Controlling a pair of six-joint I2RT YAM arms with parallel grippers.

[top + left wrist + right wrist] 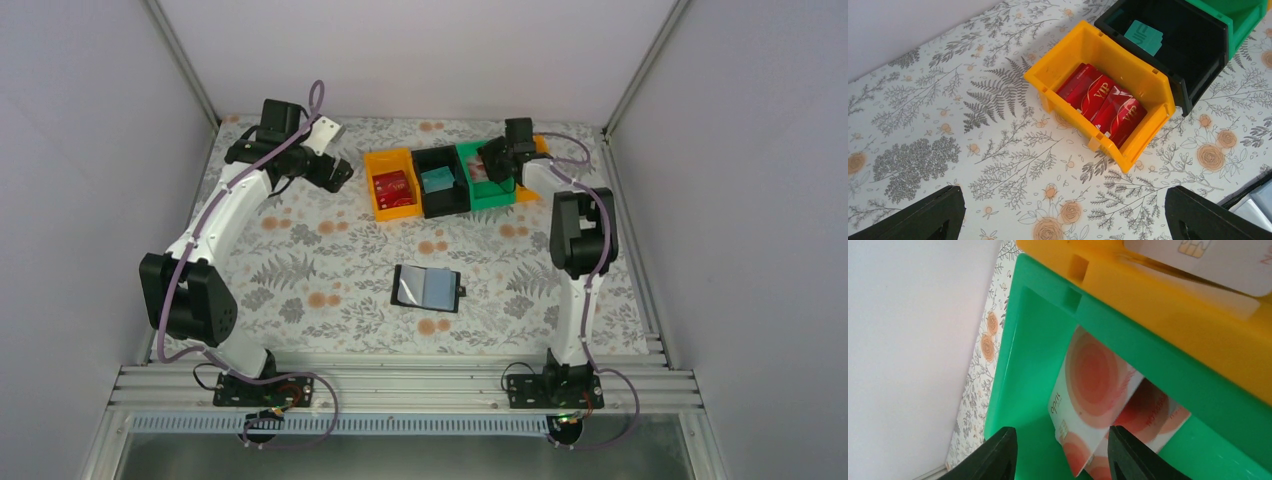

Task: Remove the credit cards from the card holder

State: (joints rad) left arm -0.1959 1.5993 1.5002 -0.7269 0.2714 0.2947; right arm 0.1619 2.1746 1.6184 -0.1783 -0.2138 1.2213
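Both pairs spread: left fingers (923, 217) beside the orange bin (1140, 147), right fingers (998, 455) over a card (1093, 385) in the green bin (1033, 355), upper right.

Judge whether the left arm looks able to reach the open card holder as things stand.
Probably yes: the card holder lies open mid-table with nothing on or around it, and the left gripper hangs open and empty beside the orange bin.

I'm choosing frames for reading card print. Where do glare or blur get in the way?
Top view: glare whitens the left face of the open wallet; lighting otherwise even. Left wrist view: sharp, lettering on the red cards reads clearly. Right wrist view: very close, the right claw and green bin look slightly soft.
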